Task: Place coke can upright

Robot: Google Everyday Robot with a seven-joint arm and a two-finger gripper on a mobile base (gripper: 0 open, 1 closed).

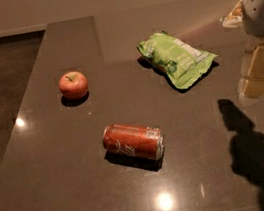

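Note:
The coke can [133, 141] is red with white lettering and lies on its side on the dark countertop [85, 187], near the front middle, its silver end pointing right. My gripper [258, 72] hangs at the right edge of the camera view, above the counter and well to the right of the can. It is apart from the can and holds nothing that I can see. Only its pale yellow lower part and the white arm housing above it show.
A red apple [73, 85] stands left of centre, behind the can. A green chip bag [177, 59] lies at the back right, close to the gripper. The counter's left edge drops to a dark floor. The arm's shadow falls at the front right.

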